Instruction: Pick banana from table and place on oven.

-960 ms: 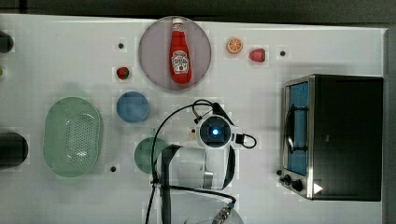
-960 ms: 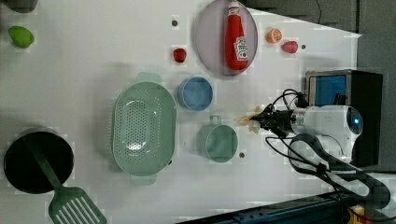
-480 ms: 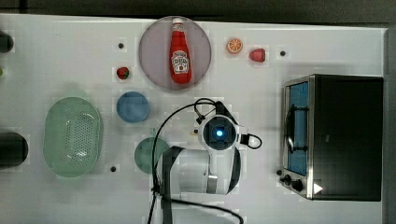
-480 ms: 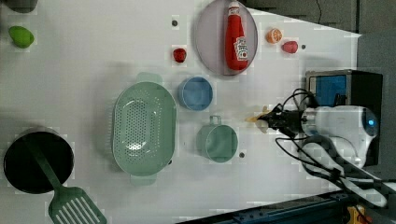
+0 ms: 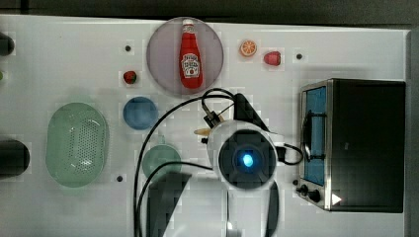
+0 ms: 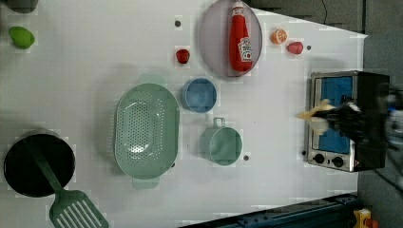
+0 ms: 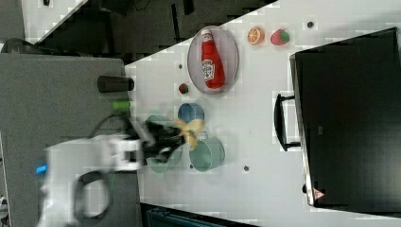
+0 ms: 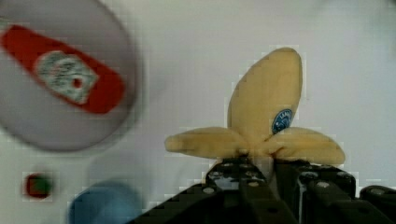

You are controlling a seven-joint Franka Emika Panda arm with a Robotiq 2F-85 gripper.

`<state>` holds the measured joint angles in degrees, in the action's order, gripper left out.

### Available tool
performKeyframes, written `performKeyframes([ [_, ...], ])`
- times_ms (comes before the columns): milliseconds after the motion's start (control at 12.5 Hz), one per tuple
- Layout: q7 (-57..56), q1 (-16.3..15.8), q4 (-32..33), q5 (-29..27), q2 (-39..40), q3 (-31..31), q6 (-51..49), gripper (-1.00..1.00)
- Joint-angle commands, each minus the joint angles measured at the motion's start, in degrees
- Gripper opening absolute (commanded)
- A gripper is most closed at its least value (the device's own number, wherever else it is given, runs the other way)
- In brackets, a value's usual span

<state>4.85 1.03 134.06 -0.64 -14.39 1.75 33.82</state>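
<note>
A: What takes up the most room?

B: The white worktop [image 5: 59,49] itself. After that comes the oven [image 5: 365,143], which stands by the worktop's right edge in the top view, with its blue glass door facing inward and its black top bare.

A: And the arm?

B: The robot arm [image 5: 244,163] rises from the near edge in the top view, between the oven and the green cup [image 5: 160,160]. The perforated green colander [image 5: 76,143] lies toward the worktop's left edge in the top view, and the grey plate [image 5: 163,39] by the far edge carries a ketchup bottle [image 5: 190,61] lying flat.

A: Where is the banana?

B: Off the worktop, in the tool [image 8: 261,175]. The wrist view shows the tool clamped on the banana [image 8: 264,126] at the base, with the peel strips splayed out to both sides (a small blue sticker sits on the upright part). In the left view the banana [image 6: 316,114] hangs in front of the oven [image 6: 368,90] door, in the air.

A: Anything smaller?

B: A blue cup [image 5: 140,112], an orange slice [image 5: 248,48] and a strawberry [image 5: 272,58] near the far edge.
</note>
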Motion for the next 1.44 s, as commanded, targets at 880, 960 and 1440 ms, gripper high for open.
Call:
performKeyframes([
  [880, -16.1, 1.6, -17.0, 3.9, -0.7, 15.7, -18.0, -0.64],
  [960, -20.2, 1.7, -17.4, 5.0, 0.8, 17.8, -16.8, -0.64],
  [1440, -42.3, 2.0, -23.2, 5.5, 14.8, 29.2, -9.7, -0.64],
])
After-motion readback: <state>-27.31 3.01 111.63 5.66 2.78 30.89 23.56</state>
